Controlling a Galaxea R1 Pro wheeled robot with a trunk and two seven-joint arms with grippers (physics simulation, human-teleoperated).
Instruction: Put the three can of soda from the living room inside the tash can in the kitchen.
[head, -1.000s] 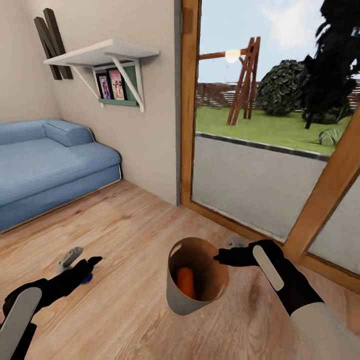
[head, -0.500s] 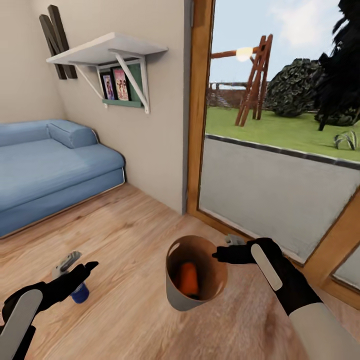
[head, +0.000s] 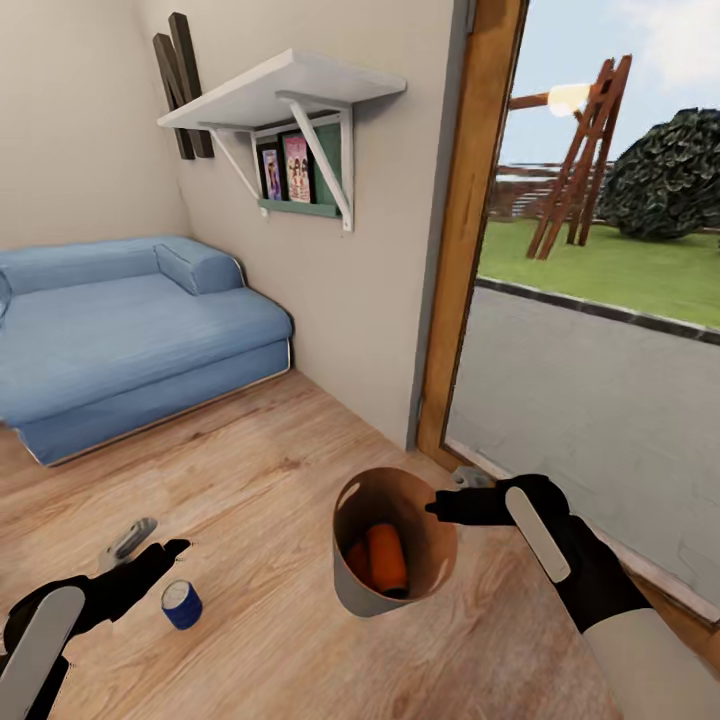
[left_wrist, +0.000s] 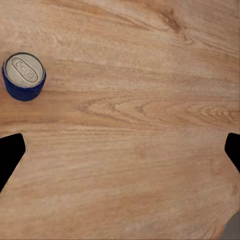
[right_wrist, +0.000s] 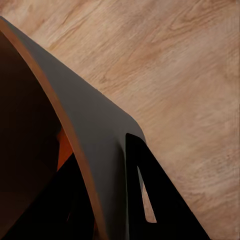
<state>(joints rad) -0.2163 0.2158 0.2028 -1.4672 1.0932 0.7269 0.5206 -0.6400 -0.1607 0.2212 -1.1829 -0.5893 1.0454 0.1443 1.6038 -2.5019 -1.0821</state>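
Bin (head: 392, 590): dark grey, brown inside, held above the wooden floor (head: 260, 480) at 6 o'clock in the head view, tilted with its mouth up. Right claw (head: 434, 511) pinches the rim at 3 o'clock, one finger inside the wall, one outside.

Orange cans (head: 385, 558): two, inside the bin, long axes leaning near upright.

Blue can (left_wrist: 23, 76): upright on the floor, silver top up, at 8 o'clock, just beside the left claw (head: 172, 549), which is spread wide and empty.

Sofa (head: 120, 330): blue, at 10 o'clock.
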